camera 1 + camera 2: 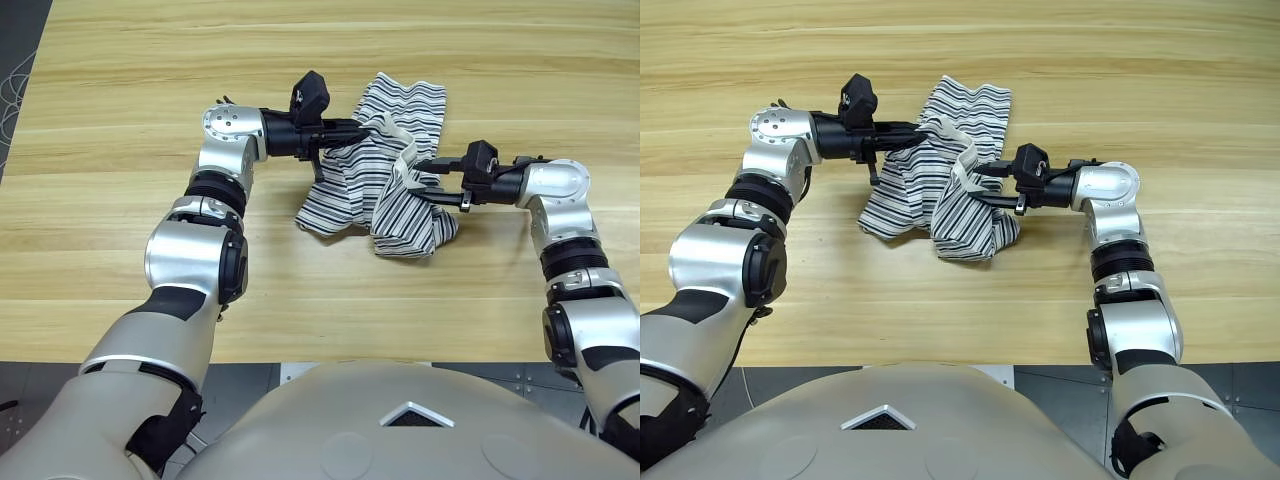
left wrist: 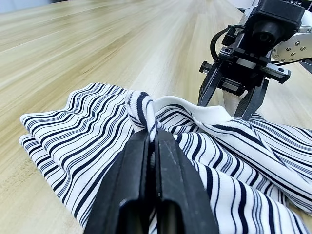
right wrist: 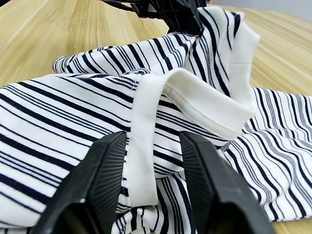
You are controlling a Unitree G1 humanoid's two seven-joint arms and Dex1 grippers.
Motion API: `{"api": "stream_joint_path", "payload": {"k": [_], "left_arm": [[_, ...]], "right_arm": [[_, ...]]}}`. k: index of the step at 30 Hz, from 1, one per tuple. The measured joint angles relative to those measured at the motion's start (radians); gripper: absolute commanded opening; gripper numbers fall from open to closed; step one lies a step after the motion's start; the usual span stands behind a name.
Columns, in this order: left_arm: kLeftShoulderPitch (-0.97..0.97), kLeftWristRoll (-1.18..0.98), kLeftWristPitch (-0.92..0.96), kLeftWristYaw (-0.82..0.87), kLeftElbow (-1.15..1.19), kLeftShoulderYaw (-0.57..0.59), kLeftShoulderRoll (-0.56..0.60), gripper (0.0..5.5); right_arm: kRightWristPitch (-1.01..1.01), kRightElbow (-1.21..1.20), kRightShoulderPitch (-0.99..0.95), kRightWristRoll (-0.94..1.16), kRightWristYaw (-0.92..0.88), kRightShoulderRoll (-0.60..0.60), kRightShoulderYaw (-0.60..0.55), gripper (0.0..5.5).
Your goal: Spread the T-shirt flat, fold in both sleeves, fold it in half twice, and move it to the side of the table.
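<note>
**A:** Where is the T-shirt (image 1: pixel 390 175) sitting?

**B:** It is lying bunched in a heap near the middle of the bench (image 1: pixel 120 90), between the two arms. Black-and-white stripes, not spread out. One flatter part is stretching toward the far edge, and the rest is crumpling up on the robot's side.

**A:** What is the left tool doing?

**B:** The left tool (image 2: pixel 151 137) is pointing in from the robot's left, held level and low over the wood. It is clenched on a raised fold of striped cloth at the heap's left side. The fold is poking up right at the tips.

**A:** And the right one?

**B:** The right tool (image 3: pixel 152 161) is pointing in from the other side, facing the left one across the heap. Its fingers (image 3: pixel 105 165) are standing apart, released, and straddling the white neckband (image 3: pixel 195 105). The band is lying in the gap between them. I cannot tell whether either finger is touching it.

**A:** Anything about the bench?

**B:** Light wood planks. The shirt is resting well away from every edge.
</note>
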Motion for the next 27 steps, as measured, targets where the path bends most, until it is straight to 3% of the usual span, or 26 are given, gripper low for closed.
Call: {"api": "stream_joint_path", "payload": {"k": [8,21,27], "left_arm": [[0.0,0.0,-0.004,0.001,0.0,0.0,0.0,0.1],[0.0,0.0,-0.006,0.001,0.0,0.0,0.0,0.1],[0.0,0.0,-0.007,0.006,0.0,0.0,0.001,0.1]], "right_arm": [[0.0,0.004,0.0,0.0,0.022,0.006,0.0,0.12],[0.001,0.001,0.0,0.001,0.04,0.005,-0.001,0.12],[0.05,-0.128,0.018,0.061,0.082,-0.071,-0.046,0.12]]}}
